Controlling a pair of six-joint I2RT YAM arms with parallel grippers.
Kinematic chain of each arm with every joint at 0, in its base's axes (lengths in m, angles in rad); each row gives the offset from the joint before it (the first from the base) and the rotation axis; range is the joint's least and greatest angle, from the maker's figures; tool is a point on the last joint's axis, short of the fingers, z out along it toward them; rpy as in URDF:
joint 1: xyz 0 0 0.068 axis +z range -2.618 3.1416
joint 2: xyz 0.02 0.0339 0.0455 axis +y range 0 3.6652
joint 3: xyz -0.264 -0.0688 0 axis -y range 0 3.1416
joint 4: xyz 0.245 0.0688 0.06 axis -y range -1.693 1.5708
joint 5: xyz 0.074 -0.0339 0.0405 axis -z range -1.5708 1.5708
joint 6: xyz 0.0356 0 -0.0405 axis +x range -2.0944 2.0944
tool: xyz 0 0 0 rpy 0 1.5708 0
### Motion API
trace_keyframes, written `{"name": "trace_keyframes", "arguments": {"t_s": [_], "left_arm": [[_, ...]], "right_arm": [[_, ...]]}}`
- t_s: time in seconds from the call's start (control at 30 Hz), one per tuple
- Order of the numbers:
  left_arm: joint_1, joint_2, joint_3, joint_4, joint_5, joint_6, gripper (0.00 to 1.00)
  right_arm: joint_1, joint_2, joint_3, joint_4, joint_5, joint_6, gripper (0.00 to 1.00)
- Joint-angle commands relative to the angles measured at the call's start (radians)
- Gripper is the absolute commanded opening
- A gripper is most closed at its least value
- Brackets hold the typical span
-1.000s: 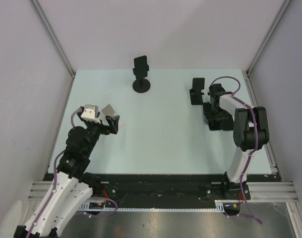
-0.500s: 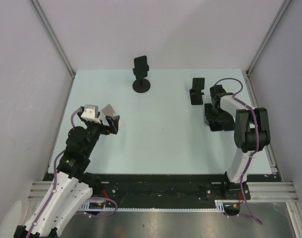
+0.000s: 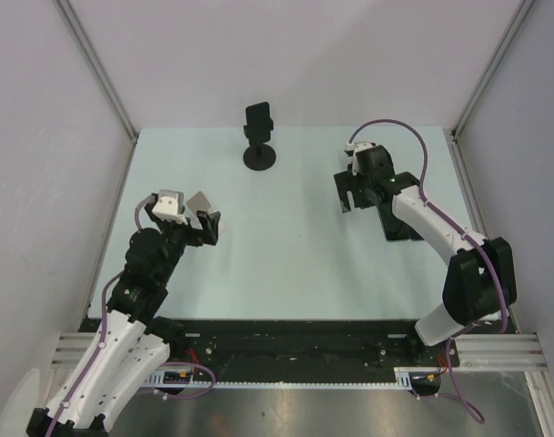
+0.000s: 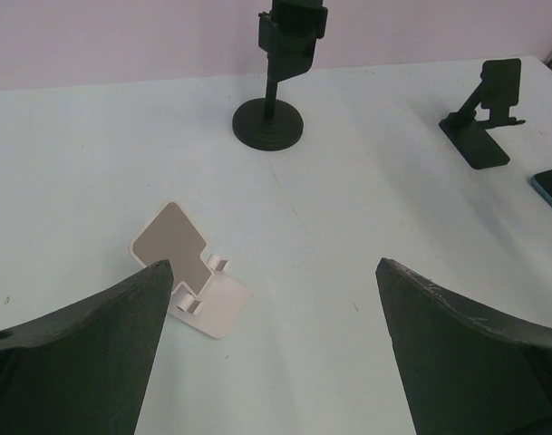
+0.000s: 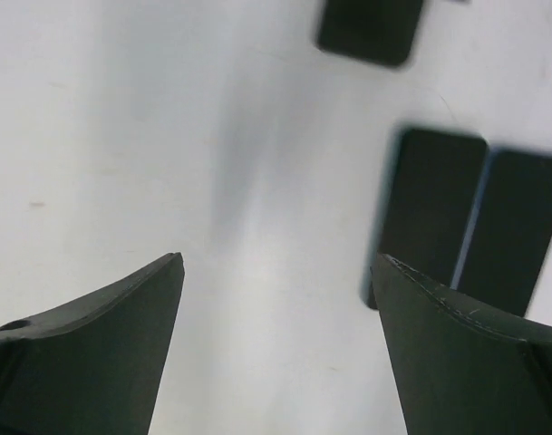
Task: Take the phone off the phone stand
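Observation:
A black round-base stand (image 3: 259, 157) stands at the back centre with a black rectangular piece (image 3: 258, 117) clamped upright on top; it also shows in the left wrist view (image 4: 269, 122). Two dark phones (image 5: 434, 217) lie flat side by side on the table, at the right in the top view (image 3: 392, 229). My right gripper (image 3: 352, 188) hovers open and empty left of them, over the small black folding stand (image 4: 484, 118). My left gripper (image 3: 204, 228) is open and empty, just in front of a white folding stand (image 3: 199, 200).
The white stand (image 4: 189, 283) lies beside my left finger (image 4: 76, 362). A dark rectangle (image 5: 371, 32) sits at the top of the right wrist view. Metal frame posts and grey walls close in the pale table (image 3: 286, 255) on three sides.
My right arm has unfolded and its gripper has swung left, away from the flat phones, to over the small black stand. The left arm has barely moved.

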Motion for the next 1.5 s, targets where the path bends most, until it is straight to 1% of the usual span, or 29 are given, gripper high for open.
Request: {"name": "trace_keyframes", "arguments": {"t_s": [0.0, 0.1, 0.13, 0.2, 0.33, 0.43, 0.5, 0.63, 0.73, 0.77, 0.83, 0.9, 0.93, 0.97, 1.03, 1.1, 1.17, 1.27, 1.33, 1.37, 1.47], "left_arm": [[0.006, 0.027, 0.012, 0.01, -0.056, -0.015, 1.0], [0.008, 0.05, 0.014, -0.003, -0.113, -0.044, 1.0], [0.008, 0.057, 0.014, -0.016, -0.151, -0.065, 1.0], [0.015, 0.085, 0.015, -0.025, -0.172, -0.09, 1.0], [0.035, 0.136, 0.041, -0.026, -0.143, -0.147, 1.0], [0.069, 0.202, 0.074, -0.023, -0.114, -0.161, 1.0], [0.103, 0.25, 0.094, -0.02, -0.064, -0.171, 1.0], [0.143, 0.329, 0.143, -0.022, -0.013, -0.188, 1.0], [0.215, 0.405, 0.15, -0.016, 0.044, -0.23, 1.0], [0.254, 0.432, 0.15, -0.011, 0.068, -0.237, 1.0], [0.291, 0.503, 0.16, 0.003, 0.138, -0.245, 1.0], [0.356, 0.551, 0.169, 0.016, 0.194, -0.245, 1.0], [0.367, 0.576, 0.173, 0.036, 0.264, -0.24, 1.0], [0.424, 0.614, 0.177, 0.052, 0.293, -0.228, 1.0], [0.456, 0.649, 0.192, 0.075, 0.362, -0.175, 1.0], [0.471, 0.692, 0.201, 0.082, 0.395, -0.12, 1.0], [0.492, 0.72, 0.209, 0.087, 0.433, -0.095, 1.0], [0.511, 0.777, 0.232, 0.096, 0.517, -0.07, 0.96], [0.513, 0.818, 0.255, 0.098, 0.568, -0.044, 0.91], [0.514, 0.832, 0.262, 0.099, 0.615, -0.035, 0.88], [0.513, 0.875, 0.285, 0.099, 0.683, -0.029, 0.71]], "right_arm": [[0.116, -0.061, 0.009, 0.138, -0.113, -0.039, 0.9], [0.175, -0.058, 0.009, 0.216, -0.168, -0.034, 0.9], [0.211, -0.055, 0.01, 0.251, -0.176, -0.034, 0.9], [0.241, -0.043, 0.01, 0.287, -0.204, -0.028, 0.9], [0.29, -0.031, 0.009, 0.348, -0.274, -0.009, 0.91], [0.322, -0.026, 0.007, 0.359, -0.323, -0.017, 0.91], [0.338, -0.032, 0.004, 0.368, -0.375, -0.026, 0.91], [0.354, -0.064, -0.043, 0.404, -0.431, -0.029, 0.91], [0.356, -0.095, -0.072, 0.43, -0.471, -0.026, 0.91], [0.356, -0.103, -0.091, 0.433, -0.484, -0.029, 0.91], [0.358, -0.124, -0.106, 0.436, -0.5, -0.034, 0.91], [0.356, -0.138, -0.129, 0.431, -0.524, -0.051, 0.91], [0.358, -0.145, -0.137, 0.428, -0.529, -0.058, 0.91], [0.358, -0.162, -0.146, 0.427, -0.544, -0.065, 0.91], [0.358, -0.179, -0.169, 0.422, -0.552, -0.08, 0.91], [0.358, -0.204, -0.189, 0.416, -0.56, -0.086, 0.91], [0.358, -0.225, -0.201, 0.416, -0.57, -0.086, 0.91], [0.358, -0.241, -0.221, 0.41, -0.575, -0.088, 0.9], [0.358, -0.256, -0.234, 0.402, -0.574, -0.092, 0.9], [0.358, -0.261, -0.237, 0.398, -0.572, -0.094, 0.9], [0.358, -0.274, -0.246, 0.382, -0.569, -0.104, 0.9]]}}
